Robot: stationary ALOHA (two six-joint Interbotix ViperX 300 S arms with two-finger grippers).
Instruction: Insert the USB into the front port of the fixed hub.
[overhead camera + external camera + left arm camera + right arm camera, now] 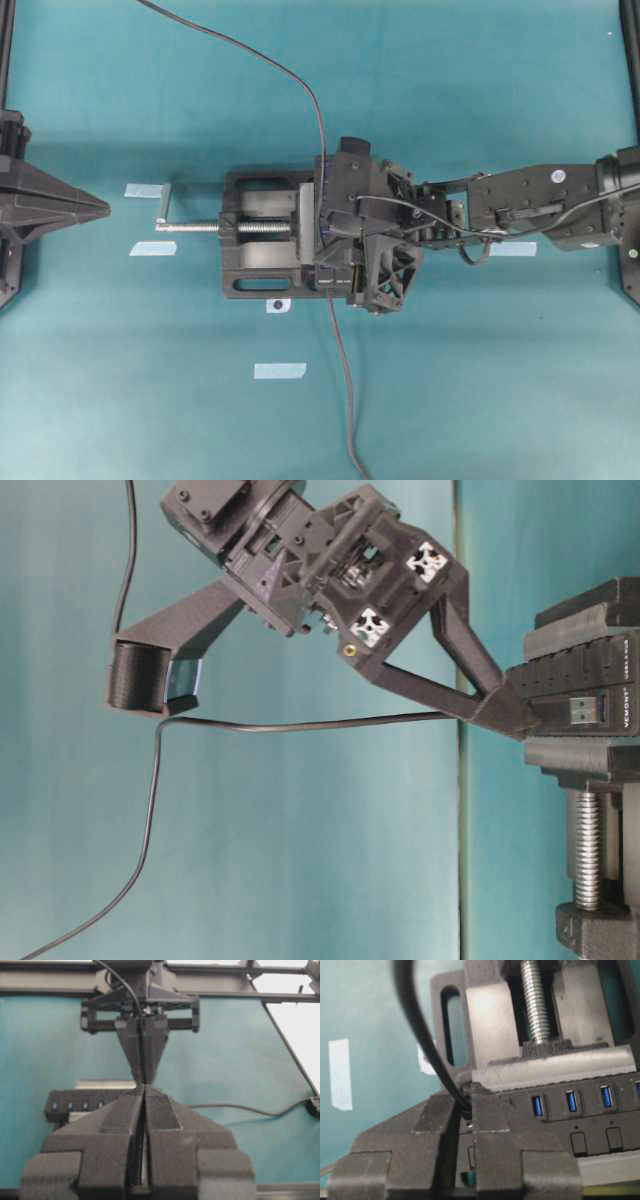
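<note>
Right tool is sitting nearly closed, pinching the USB right at the plug end, w/ its thin dark cable looping up and away. In the right wrist view the plug is mostly hidden btwn the fingers, so can't tell if it's actually seated. It's sitting at the end of the fixed hub, past the row of blue sockets. The hub is lying clamped in the vise mid worktop, silver screw handle pointing left in the overhead. Left tool is hanging back at the left edge, well apart from the vise, fingers pressed together w/ nothing btwn them.
</note>
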